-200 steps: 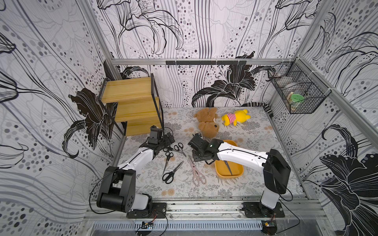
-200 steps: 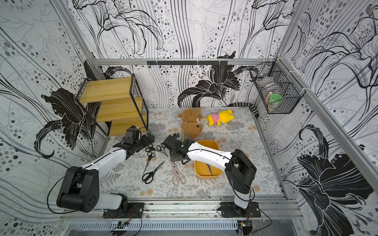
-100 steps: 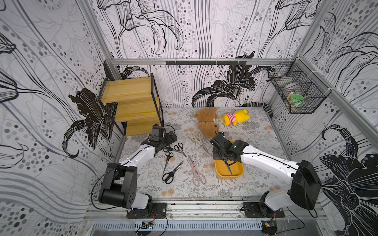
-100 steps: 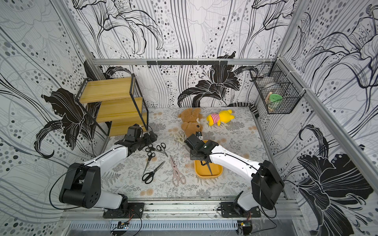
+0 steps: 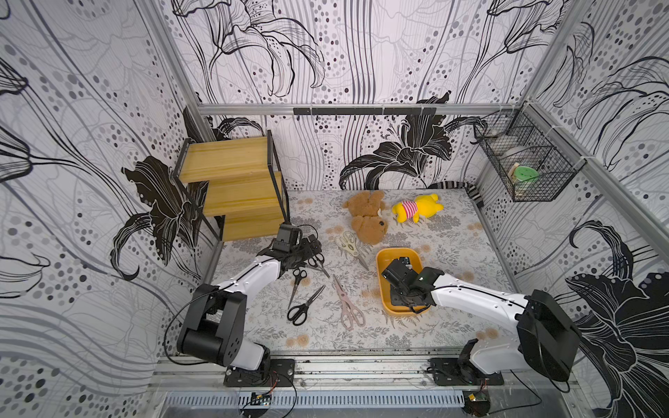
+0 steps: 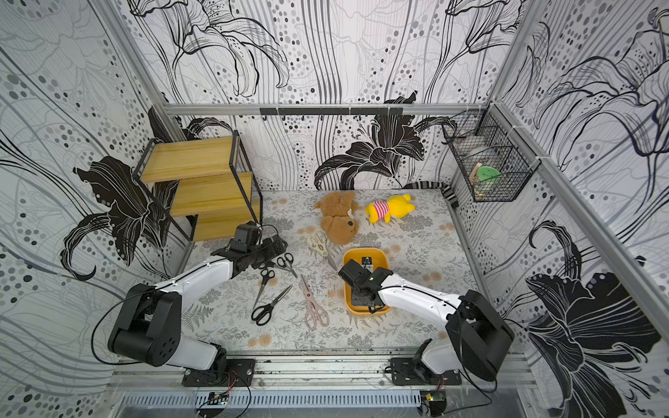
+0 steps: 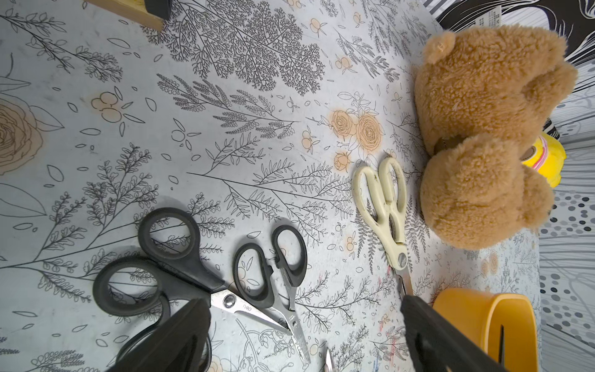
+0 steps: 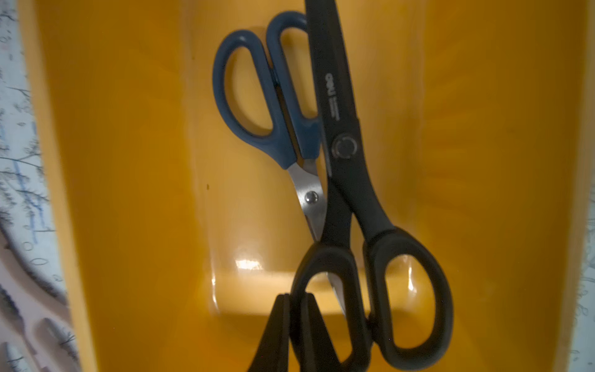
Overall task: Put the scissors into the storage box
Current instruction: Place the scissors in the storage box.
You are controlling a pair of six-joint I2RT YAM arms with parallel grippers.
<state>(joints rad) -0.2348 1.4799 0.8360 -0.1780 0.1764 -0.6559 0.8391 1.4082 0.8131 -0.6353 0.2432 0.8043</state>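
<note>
Storage box (image 5: 383, 258), at two o'clock of pink shears (image 5: 345, 302), holds blue-handled scissors (image 8: 289, 141) and black scissors (image 8: 344, 148), whose handle the right gripper (image 8: 294, 296) clenches. Left gripper (image 7: 302, 299) gapes, released.

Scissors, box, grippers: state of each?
all-black scissors, closed, in the storage box, gripped by one handle loop
blue-handled scissors, closed, in the box under them
storage box, on the table, holds those two pairs
right gripper, shut on the all-black scissors
left gripper, open, over the large black-handled scissors
large black-handled scissors, closed, on the table
cream shears, closed, on the table
pink shears, closed, on the table
</note>
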